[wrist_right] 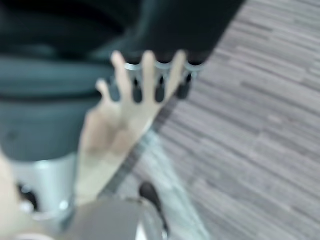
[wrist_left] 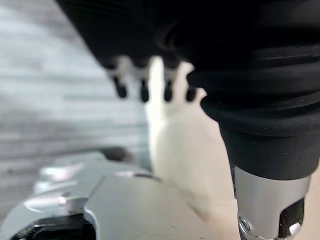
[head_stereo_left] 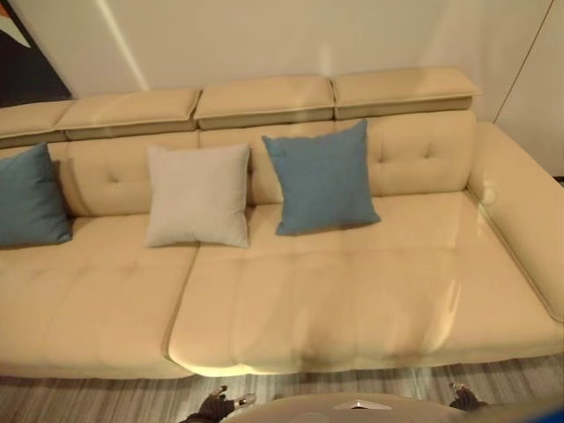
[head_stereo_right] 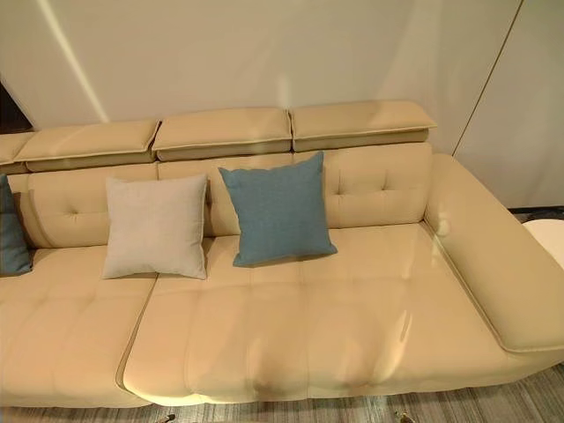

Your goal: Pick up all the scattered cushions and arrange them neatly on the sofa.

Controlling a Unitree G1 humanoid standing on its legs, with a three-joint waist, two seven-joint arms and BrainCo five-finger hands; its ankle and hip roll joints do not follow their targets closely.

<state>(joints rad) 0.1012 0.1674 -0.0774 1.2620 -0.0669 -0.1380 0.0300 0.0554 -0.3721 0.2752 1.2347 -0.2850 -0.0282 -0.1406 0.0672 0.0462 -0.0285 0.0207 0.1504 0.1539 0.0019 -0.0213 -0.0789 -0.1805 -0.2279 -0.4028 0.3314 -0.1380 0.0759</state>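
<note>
Three cushions stand upright against the backrest of a cream leather sofa (head_stereo_left: 352, 291). A teal cushion (head_stereo_left: 31, 196) is at the far left, a white cushion (head_stereo_left: 198, 195) stands beside it, and a blue cushion (head_stereo_left: 322, 178) leans near the middle. My left hand (head_stereo_left: 216, 408) hangs low in front of the sofa's front edge, and my right hand (head_stereo_left: 463, 398) hangs low further right. In the left wrist view the left hand (wrist_left: 144, 90) has relaxed fingers holding nothing above the floor. In the right wrist view the right hand (wrist_right: 159, 85) is equally relaxed and empty.
The sofa's right half is bare seat up to a wide armrest (head_stereo_right: 480, 256). Grey striped flooring (head_stereo_left: 88, 398) runs along the sofa's front. A white round object (head_stereo_right: 548, 238) sits past the armrest. A pale wall (head_stereo_right: 264, 53) stands behind.
</note>
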